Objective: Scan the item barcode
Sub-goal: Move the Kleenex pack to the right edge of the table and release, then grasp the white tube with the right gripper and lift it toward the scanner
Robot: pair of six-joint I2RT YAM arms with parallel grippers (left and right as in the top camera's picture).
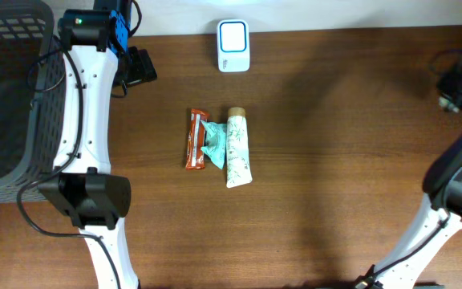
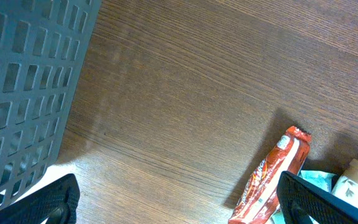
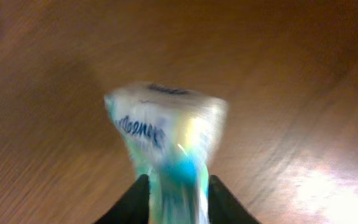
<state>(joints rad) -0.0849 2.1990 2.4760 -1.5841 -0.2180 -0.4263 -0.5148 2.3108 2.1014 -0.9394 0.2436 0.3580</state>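
Brown wood-grain table [image 1: 335,160]; left fingers [image 2: 328,199] wide apart, right fingers [image 3: 132,202] around blurred pale packet [image 3: 166,130]

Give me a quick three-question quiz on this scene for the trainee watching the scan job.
1. True or false: the left end effector is open and holds nothing.
2. What lies between the red snack bar and the tube? A) a teal packet B) a spoon C) nothing
3. Fill in: the grey basket stands on the robot's ___ side.

Key: 1 true; 2 A; 3 left.
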